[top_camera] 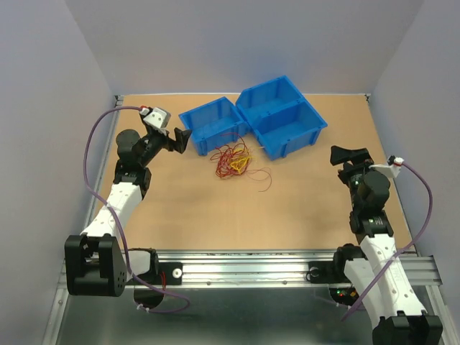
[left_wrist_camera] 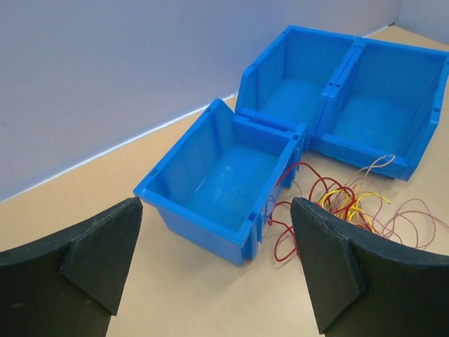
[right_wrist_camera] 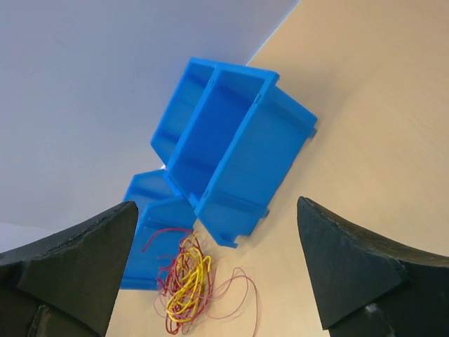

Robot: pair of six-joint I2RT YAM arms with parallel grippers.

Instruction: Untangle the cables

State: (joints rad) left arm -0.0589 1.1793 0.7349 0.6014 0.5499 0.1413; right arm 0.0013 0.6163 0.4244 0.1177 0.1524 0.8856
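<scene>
The cables [top_camera: 235,163] lie as one tangled heap of thin red, dark red and yellow loops on the wooden table, just in front of the blue bins. The heap also shows in the left wrist view, cables [left_wrist_camera: 351,203], and in the right wrist view, cables [right_wrist_camera: 188,284]. My left gripper [top_camera: 180,139] hovers open to the left of the heap, beside the small bin, nothing between its fingers [left_wrist_camera: 330,270]. My right gripper [top_camera: 350,156] stands open far to the right of the heap, empty, its fingers [right_wrist_camera: 351,270] wide apart.
A small blue bin [top_camera: 213,125] and a larger double blue bin [top_camera: 282,115] stand behind the heap, all looking empty. Grey walls enclose the table [top_camera: 302,208] on three sides. A metal rail [top_camera: 244,269] runs along the near edge.
</scene>
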